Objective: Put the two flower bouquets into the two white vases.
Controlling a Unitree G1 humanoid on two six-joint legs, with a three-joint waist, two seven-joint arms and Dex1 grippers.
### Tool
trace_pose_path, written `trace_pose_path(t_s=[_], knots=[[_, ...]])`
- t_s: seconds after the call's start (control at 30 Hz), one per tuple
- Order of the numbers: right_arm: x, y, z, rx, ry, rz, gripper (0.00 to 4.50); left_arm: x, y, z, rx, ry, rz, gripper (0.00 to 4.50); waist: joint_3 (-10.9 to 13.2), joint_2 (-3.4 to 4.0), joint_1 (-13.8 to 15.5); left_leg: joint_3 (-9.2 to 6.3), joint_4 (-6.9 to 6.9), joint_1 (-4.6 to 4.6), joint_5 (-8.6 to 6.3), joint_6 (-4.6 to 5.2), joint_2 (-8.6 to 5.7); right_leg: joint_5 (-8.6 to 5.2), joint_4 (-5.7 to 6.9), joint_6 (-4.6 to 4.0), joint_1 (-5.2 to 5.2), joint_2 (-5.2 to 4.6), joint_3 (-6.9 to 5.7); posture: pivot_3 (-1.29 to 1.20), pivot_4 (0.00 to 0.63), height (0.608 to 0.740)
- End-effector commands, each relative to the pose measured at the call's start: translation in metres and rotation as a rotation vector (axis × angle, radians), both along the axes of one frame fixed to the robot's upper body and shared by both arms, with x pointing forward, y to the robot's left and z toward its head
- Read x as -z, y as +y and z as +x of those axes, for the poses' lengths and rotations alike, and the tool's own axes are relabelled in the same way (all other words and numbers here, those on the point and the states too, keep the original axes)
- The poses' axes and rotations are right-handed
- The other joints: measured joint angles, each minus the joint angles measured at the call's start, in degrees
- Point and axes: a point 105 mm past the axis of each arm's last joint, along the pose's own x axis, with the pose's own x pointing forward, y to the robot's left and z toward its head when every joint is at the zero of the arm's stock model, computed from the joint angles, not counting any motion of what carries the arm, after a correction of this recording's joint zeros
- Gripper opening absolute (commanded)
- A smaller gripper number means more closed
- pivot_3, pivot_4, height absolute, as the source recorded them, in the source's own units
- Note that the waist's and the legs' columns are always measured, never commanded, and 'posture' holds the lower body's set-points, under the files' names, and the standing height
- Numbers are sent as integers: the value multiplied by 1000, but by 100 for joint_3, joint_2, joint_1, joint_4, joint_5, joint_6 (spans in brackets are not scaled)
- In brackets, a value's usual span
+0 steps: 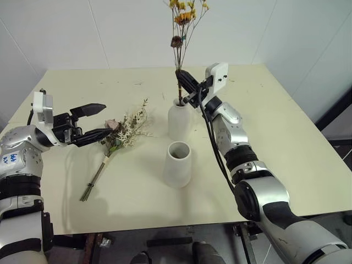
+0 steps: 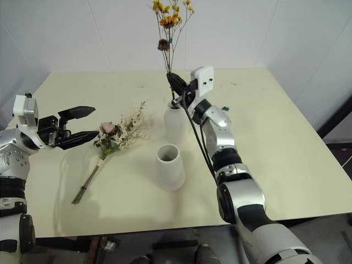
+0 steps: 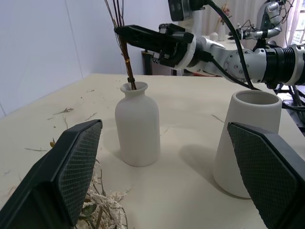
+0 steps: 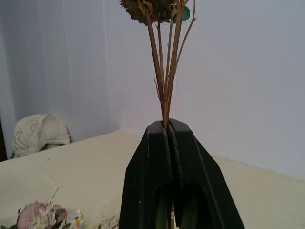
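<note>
A thin sprig of yellow-orange dried flowers (image 1: 184, 33) stands upright with its stem ends already inside the narrow neck of the bottle-shaped white vase (image 1: 179, 118), near the middle of the pale surface (image 1: 286, 137). The right gripper (image 1: 186, 81) has its black fingers pinched shut on the stems just above the vase mouth, apparently to keep the light sprig vertical while it settles in.

Just in front stands the second vase (image 1: 177, 164), a wider matte white tapered cylinder with an open mouth and nothing in it. To its left the larger tied bunch (image 1: 118, 137) lies flat on the surface: pink roses, feathery white sprays and green leaves, with long bare stems pointing toward the near edge.

The left gripper (image 1: 91, 122) hovers beside the blooms, its textured fingers spread wide and holding nothing, probably ready to pick this bunch up.
</note>
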Motion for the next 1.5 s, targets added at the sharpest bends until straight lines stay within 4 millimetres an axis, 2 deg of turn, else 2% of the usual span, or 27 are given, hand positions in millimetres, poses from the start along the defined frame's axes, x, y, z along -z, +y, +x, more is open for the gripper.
trace_pose_path(t_s=[0.03, 0.17, 0.4, 0.53, 0.7, 0.8, 1.03, 1.23, 1.5], knots=[[-5, 4, -6, -23, -40, -4, 28, -11, 5, -5, -16, -47, 8, 4500, 0, 0, -3, 0, 0, 0, 0, -1, 0, 0, 0, 0, 0, 0, 0, 0, 150, 740], [-1, 5, -7, -26, -37, -19, 941, -11, 4, -4, -17, -46, 7, 4500, 0, 0, -21, 0, 0, 0, 1, -1, 0, 0, 2, 0, 0, 0, 0, 0, 150, 740], [-2, 1, -13, -27, -69, -49, 3393, -11, 3, -2, -16, -47, 5, 4500, 0, 0, -44, 0, 1, 1, 1, -2, 0, 0, 4, 0, 0, 0, 0, 0, 150, 740], [-3, -2, -23, -37, -92, -97, 4480, -11, 2, 0, -18, -45, 5, 4500, 0, 0, -45, 0, 1, 1, 1, -2, 0, 0, 4, 0, 0, 0, 0, 0, 150, 740], [-1, -11, -39, -39, -97, -174, 4480, -10, 1, 2, -24, -41, 1, 4500, 0, 0, -18, 0, 5, 1, 1, -2, 0, 0, 7, 0, 0, 0, 0, 0, 150, 740], [-3, -26, -59, -48, -100, -243, 4480, -11, -1, 6, -35, -30, -8, 4500, 0, 0, 35, -1, 8, 1, 1, -2, 0, 0, 11, 0, -1, 0, 1, 0, 150, 740], [-1, -61, -109, -163, -12, -398, 4480, -16, 6, 28, -263, 15, -18, 4500, -1, -2, 125, 0, 17, 1, 0, 0, -1, 0, -14, 0, 2, 0, 1, 0, 150, 740], [-3, -77, -149, -307, 14, -486, 4480, -11, 10, 38, -408, 86, 35, 4500, -1, -3, 136, 0, 17, 1, -1, 2, -1, 2, -22, 1, 6, 0, 2, 0, 150, 740], [5, -93, -181, -445, 76, -571, 4480, 0, 4, 39, -550, 196, 180, 4500, -1, -5, 220, 3, 16, 0, -3, 5, -1, 2, -32, 2, 7, 0, 4, 0, 150, 740]])
